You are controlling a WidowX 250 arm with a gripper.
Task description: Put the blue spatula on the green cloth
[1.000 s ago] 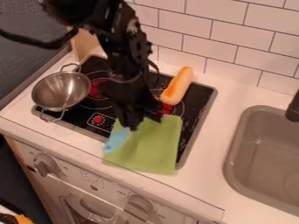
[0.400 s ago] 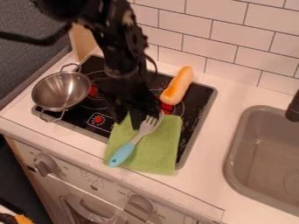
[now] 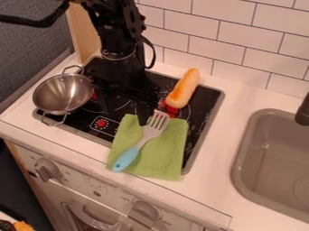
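One slotted, blue-handled spatula [image 3: 127,159]; soft, rectangular green cloth [image 3: 161,152].

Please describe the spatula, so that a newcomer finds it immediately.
Find the black stovetop left of the sink. A green cloth covers part of its front, and the spatula lies slantwise across it. Its light-blue handle and slotted head set it apart from the metal pan and the bread.

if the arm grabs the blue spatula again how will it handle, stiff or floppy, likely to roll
The blue spatula will probably stay stiff, as its neck runs straight from handle to head. It seems unlikely to roll, since the broad, slotted head lies flat on the green cloth. The smooth-looking, rounded handle might twist or slip if gripped off-centre.
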